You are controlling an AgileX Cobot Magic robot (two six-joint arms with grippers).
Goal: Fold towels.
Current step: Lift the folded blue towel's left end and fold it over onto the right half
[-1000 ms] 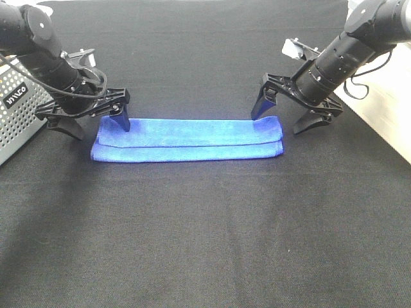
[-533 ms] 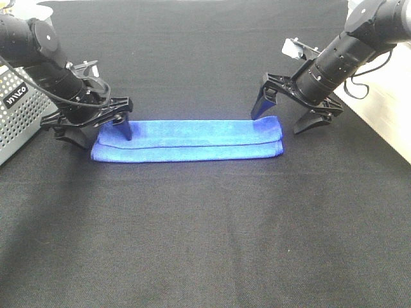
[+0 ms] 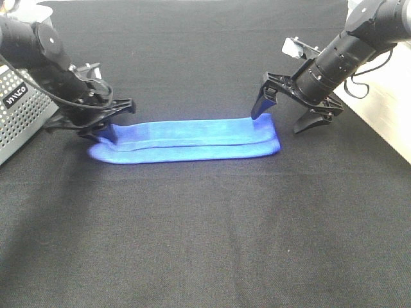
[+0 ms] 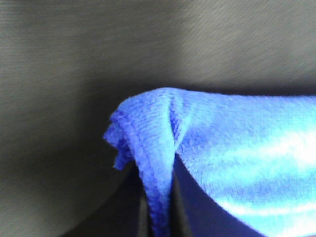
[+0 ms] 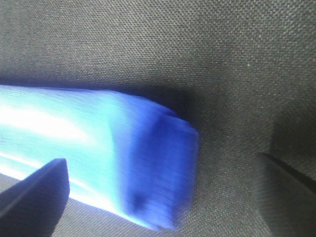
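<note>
My left hand [image 3: 103, 131] clamps one end of the folded royal-blue fuzzy towel [image 3: 192, 142]; my right hand [image 3: 277, 123] straddles the other, spread wide.

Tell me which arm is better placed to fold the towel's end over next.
Left, probably. The left gripper is shut on the towel's end, with the cloth bunched and lifted in its wrist view. The right gripper stands open astride the other end, holding nothing.

- Perforated grey basket [image 3: 24, 125], side wall seen in the high view: slanted white lettering [image 3: 14, 99], reading roughly "MIYCO".
- First letters of this word: small, uncertain.
</note>
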